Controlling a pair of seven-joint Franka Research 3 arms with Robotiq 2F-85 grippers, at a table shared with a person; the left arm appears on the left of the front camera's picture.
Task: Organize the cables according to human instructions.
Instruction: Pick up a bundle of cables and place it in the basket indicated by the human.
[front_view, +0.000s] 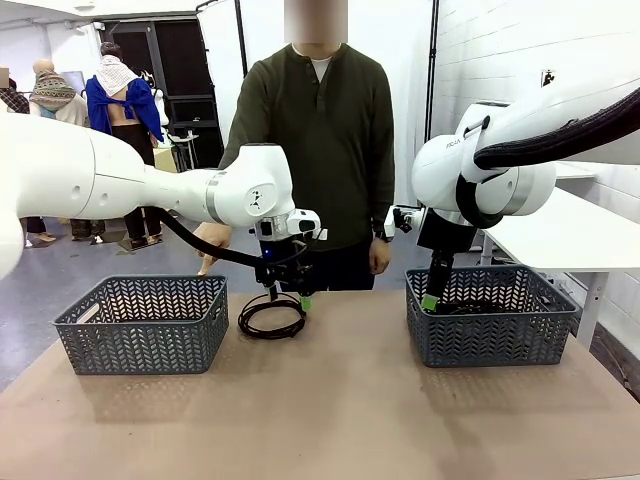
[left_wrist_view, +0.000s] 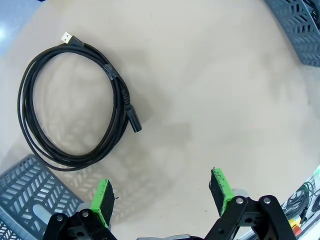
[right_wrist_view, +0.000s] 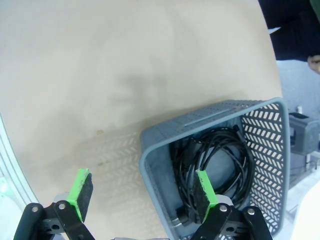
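The jaws of the left gripper (left_wrist_view: 162, 195) are spread wide and empty above bare tabletop (left_wrist_view: 210, 90), with one coiled cable (left_wrist_view: 75, 105) lying flat just beside them near the left basket (front_view: 143, 322), whose corner is cut off at the edge of the left wrist view. The jaws of the right gripper (right_wrist_view: 142, 195) are likewise wide open and hold nothing, straddling the near rim of the right basket (right_wrist_view: 150, 165), where a tangle of cables (right_wrist_view: 215, 160) is seen, though how many cannot be told. Open tabletop lies between the two baskets, and the person (front_view: 315, 130) stands at the far edge, one hand (front_view: 210, 240) partly hidden behind the left arm.
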